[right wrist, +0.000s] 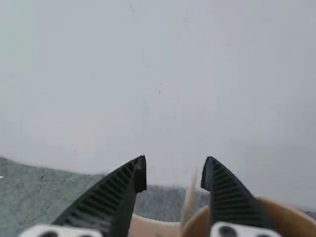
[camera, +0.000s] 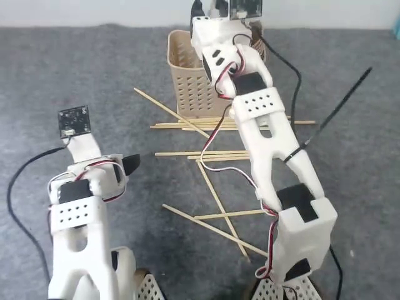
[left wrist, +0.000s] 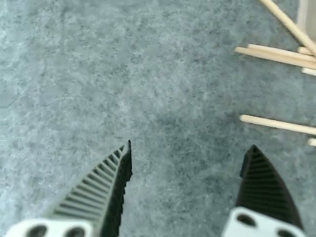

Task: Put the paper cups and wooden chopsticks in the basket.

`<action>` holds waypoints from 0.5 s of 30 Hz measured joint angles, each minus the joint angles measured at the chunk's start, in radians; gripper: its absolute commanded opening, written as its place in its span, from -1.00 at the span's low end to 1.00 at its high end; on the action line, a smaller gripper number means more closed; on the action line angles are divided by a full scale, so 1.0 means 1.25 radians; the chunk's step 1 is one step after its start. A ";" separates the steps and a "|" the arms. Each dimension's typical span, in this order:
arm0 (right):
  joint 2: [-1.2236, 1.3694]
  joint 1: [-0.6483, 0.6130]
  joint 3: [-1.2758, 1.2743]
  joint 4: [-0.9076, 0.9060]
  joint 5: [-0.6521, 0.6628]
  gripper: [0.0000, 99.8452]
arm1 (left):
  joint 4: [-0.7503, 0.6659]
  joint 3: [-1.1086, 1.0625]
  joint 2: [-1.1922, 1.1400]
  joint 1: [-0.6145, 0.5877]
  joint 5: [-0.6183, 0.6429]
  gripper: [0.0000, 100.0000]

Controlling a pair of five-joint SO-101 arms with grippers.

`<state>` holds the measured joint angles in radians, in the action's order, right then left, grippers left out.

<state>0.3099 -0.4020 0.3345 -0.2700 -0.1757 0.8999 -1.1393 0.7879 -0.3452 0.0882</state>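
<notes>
Chopsticks [camera: 187, 153] lie scattered over the grey tabletop [camera: 75, 69]. They spread from just in front of the basket [camera: 187, 87] at 12 o'clock down towards 6 o'clock, and several cross one another. Left end effector [left wrist: 190, 148] hangs low over bare tabletop at about 8 o'clock, released, with its fingers spread wide and nothing between them. The nearest chopsticks lie at its 3 o'clock, near but not touching it. Right end effector [right wrist: 174, 173] is up at 12 o'clock above the basket, also released and holding nothing, with the basket's rim just beneath its fingers. The scattered chopsticks lie at its 6 o'clock, well apart from it.
</notes>
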 measured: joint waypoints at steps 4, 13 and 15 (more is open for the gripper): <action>-0.026 0.000 0.023 -0.093 0.000 -0.70 | 0.000 0.000 0.000 0.028 -0.006 -0.32; -0.384 -0.001 0.026 -0.631 0.000 -0.80 | 0.026 0.014 -0.001 0.063 -0.006 -0.32; -0.471 -0.001 0.026 -0.781 0.000 -0.80 | 0.058 0.033 -0.004 0.093 -0.027 -0.32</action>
<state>-0.2793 -0.4035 0.3667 -1.2459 -0.1757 0.9720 -1.0978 0.7833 -0.2286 0.0545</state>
